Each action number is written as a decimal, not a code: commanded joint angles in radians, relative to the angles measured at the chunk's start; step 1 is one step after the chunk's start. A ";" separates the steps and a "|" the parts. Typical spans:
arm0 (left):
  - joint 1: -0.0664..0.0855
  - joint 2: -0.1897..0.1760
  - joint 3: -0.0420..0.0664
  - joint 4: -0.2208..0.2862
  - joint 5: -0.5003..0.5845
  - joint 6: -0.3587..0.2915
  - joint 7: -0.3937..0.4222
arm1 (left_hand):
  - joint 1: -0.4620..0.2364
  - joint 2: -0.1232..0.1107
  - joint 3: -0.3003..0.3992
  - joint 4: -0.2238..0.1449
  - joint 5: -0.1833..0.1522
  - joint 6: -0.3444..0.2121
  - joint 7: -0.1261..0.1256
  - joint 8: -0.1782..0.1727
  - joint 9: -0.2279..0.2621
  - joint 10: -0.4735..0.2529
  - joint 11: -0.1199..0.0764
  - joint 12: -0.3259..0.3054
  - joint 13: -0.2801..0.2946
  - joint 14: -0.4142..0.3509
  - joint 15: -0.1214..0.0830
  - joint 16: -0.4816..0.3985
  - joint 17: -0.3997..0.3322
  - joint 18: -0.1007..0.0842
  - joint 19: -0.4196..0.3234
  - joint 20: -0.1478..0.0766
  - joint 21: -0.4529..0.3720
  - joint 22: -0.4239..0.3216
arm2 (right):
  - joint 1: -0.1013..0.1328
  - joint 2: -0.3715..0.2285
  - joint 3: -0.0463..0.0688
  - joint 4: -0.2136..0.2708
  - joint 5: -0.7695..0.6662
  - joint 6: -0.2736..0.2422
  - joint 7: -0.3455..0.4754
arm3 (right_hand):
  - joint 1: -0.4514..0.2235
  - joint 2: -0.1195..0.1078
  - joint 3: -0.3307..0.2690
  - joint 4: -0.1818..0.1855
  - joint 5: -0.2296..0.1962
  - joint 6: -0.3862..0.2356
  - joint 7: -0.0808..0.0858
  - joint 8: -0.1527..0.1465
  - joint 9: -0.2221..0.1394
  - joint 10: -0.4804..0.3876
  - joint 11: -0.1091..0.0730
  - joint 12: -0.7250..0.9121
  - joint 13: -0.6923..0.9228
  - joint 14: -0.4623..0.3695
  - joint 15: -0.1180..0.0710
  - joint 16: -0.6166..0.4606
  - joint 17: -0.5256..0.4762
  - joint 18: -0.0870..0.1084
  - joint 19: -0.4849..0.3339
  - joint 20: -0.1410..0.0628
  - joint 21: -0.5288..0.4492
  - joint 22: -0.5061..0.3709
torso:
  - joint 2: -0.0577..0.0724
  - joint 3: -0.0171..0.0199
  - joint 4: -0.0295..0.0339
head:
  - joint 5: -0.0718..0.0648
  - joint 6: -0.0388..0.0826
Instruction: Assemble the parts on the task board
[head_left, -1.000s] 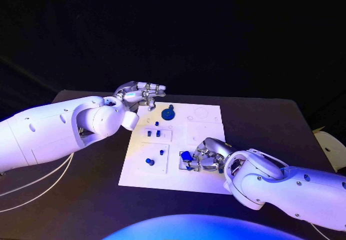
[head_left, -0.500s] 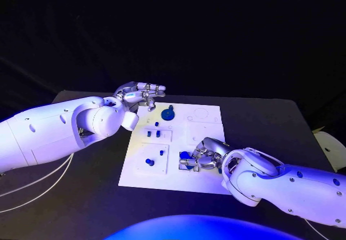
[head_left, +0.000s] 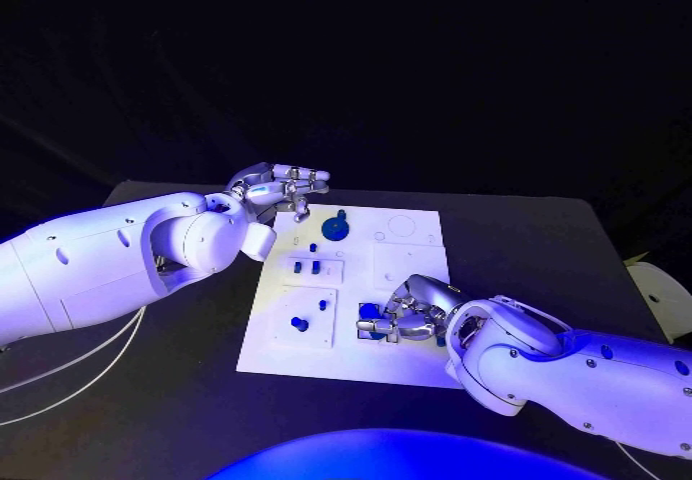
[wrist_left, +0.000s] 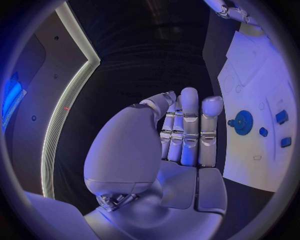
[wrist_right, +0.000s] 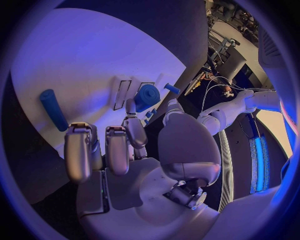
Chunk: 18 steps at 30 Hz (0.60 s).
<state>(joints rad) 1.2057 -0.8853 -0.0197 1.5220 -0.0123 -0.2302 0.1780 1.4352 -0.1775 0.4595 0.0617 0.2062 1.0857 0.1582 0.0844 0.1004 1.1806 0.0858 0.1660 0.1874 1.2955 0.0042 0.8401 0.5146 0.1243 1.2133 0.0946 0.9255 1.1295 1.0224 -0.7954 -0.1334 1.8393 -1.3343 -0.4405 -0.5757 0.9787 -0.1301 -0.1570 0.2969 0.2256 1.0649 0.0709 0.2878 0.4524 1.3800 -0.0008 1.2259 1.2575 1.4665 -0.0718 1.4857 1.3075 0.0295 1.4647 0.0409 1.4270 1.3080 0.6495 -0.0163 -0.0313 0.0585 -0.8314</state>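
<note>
Right hand (head_left: 408, 312): fingers (wrist_right: 133, 131) curled over blue parts (head_left: 374, 314) near the board's (head_left: 405, 262) near right corner, a hold not discernible; left hand (head_left: 283, 188): fingers (wrist_left: 187, 125) straight, together, empty, above the board's far left corner beside the gear (head_left: 336, 228); board at mid-table (head_left: 534, 250).

— What am I losing under the right hand (head_left: 411, 312)?

— Its fingers (head_left: 378, 325) are covering the blue parts (head_left: 374, 312) at the near side of the task board (head_left: 411, 262); I'm not making out whether it's holding one.

— And the left hand (head_left: 281, 187)?

— It's hanging over the board's far left corner, fingers blocking whatever's beneath. The small pegs (head_left: 307, 267) are reading as round and rectangular shapes.
</note>
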 joint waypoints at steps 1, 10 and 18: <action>0.000 0.000 0.001 0.002 0.005 0.017 0.006 | 0.008 0.004 -0.001 -0.003 -0.001 -0.004 0.005 0.001 -0.001 -0.007 0.001 0.007 0.000 -0.004 0.000 -0.003 -0.002 0.019 -0.001 0.000 -0.004 -0.001 | -0.001 -0.009 0.000 0.017 -0.040 -0.005 0.019 | 0.009 0.017 0.008 -0.002 0.036 0.004 -0.005 0.003 0.005 0.006 -0.006 0.008 0.006 0.069 0.003 -0.002 0.092 0.000 0.049 0.004 0.005 0.224 | 0.000 0.0004 -0.0008 | 0.001 0.000; 0.000 -0.001 0.000 0.002 0.005 0.018 0.005 | 0.008 0.004 -0.002 -0.003 -0.001 -0.004 0.006 0.001 -0.002 -0.007 0.002 0.007 0.000 -0.004 0.000 -0.003 -0.002 0.019 -0.001 0.000 -0.004 -0.002 | -0.001 -0.037 0.000 0.049 -0.064 0.016 0.020 | 0.032 0.036 0.014 -0.004 0.091 0.007 -0.008 0.005 0.013 0.012 -0.008 0.015 0.013 0.070 0.001 0.000 0.096 -0.001 0.052 0.001 0.011 0.226 | 0.000 0.0002 -0.0006 | 0.000 -0.002; 0.000 -0.003 0.000 0.003 0.005 0.018 0.005 | 0.008 0.004 -0.002 -0.003 -0.001 -0.004 0.006 0.001 -0.002 -0.007 0.002 0.007 0.000 -0.004 0.000 -0.003 -0.002 0.019 -0.001 0.000 -0.004 -0.002 | -0.001 -0.045 0.000 0.063 -0.066 0.071 0.022 | 0.095 0.060 0.022 -0.009 0.119 0.012 -0.011 0.006 0.021 0.017 -0.011 0.020 0.020 0.072 -0.001 0.004 0.105 -0.003 0.055 -0.001 0.016 0.227 | 0.001 -0.0004 0.0007 | 0.000 -0.004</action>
<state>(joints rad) 1.2057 -0.8889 -0.0201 1.5226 -0.0123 -0.2289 0.1772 1.4352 -0.1775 0.4595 0.0617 0.2062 1.0857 0.1583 0.0844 0.0997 1.1807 0.0857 0.1660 0.1874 1.2955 0.0042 0.8401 0.5146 0.1243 1.2133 0.0946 0.9255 1.1286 1.0222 -0.8397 -0.1334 1.8986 -1.3797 -0.4164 -0.5646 1.0661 -0.0700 -0.1415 0.2870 0.3406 1.0718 0.0642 0.2878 0.4723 1.3909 -0.0116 1.2417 1.2764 1.4665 -0.0717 1.4857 1.3073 0.0295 1.4646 0.0410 1.4378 1.3077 0.6498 -0.0162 -0.0314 0.0585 -0.8343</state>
